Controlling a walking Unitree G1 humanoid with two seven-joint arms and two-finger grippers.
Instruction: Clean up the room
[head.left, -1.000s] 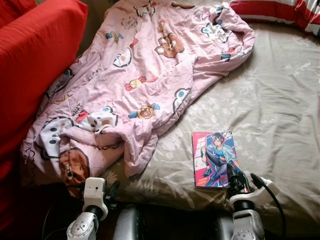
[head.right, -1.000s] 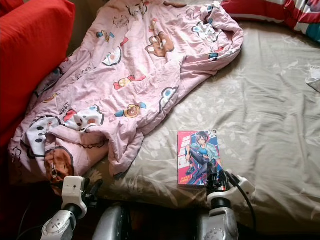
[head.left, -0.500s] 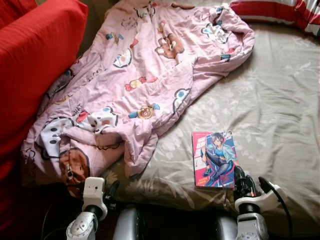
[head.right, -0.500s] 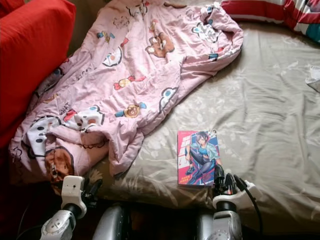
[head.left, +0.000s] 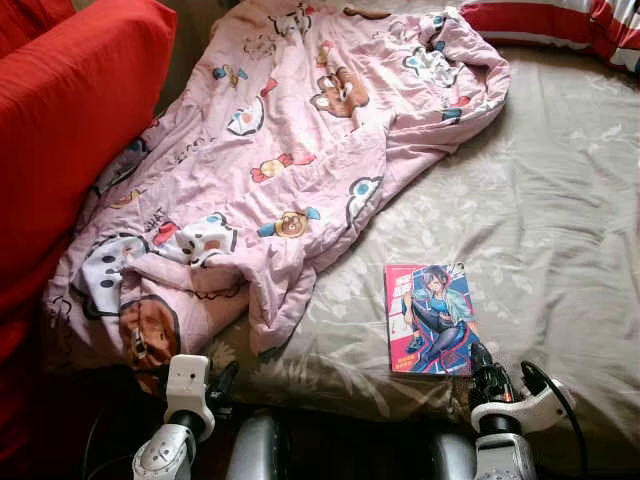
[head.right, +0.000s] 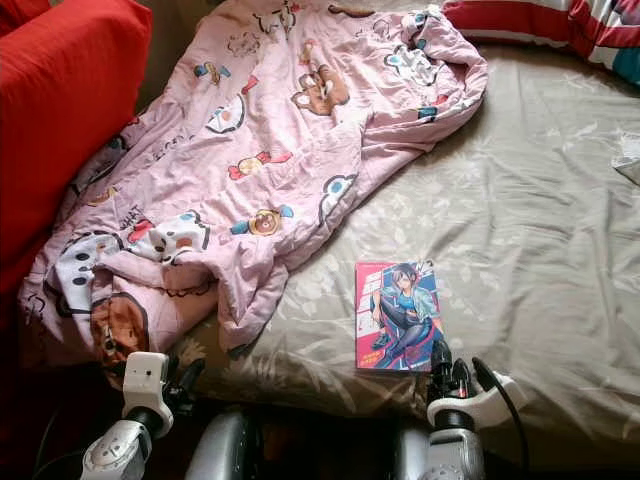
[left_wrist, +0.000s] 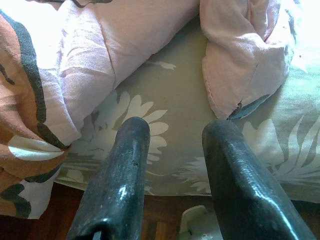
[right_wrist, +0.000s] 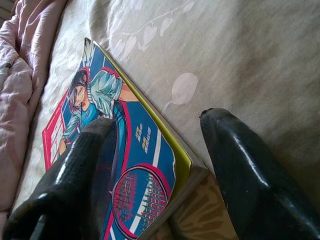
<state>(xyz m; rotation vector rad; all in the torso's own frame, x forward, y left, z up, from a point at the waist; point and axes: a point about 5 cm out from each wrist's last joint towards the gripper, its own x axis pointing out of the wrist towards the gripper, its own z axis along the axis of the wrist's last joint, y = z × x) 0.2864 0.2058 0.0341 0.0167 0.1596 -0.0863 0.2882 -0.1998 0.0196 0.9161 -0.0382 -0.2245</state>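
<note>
Right gripper (right_wrist: 165, 165) sits spread open at the near bed edge, straddling the comic book's (head.left: 430, 317) corner, left gripper (left_wrist: 175, 165) open by the pink blanket (head.left: 270, 170), floral olive sheet (head.left: 560, 200) beyond, red cushion (head.left: 70, 110) left.

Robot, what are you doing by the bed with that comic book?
The robot stands at the edge of the bed, tidying up. Its right gripper is open at the near corner of the comic book, one finger over the cover and one beside the edge, but it has not gripped it yet. The left gripper is open too, near the rumpled pink blanket, holding nothing. A red cushion sits on the robot's left.
</note>
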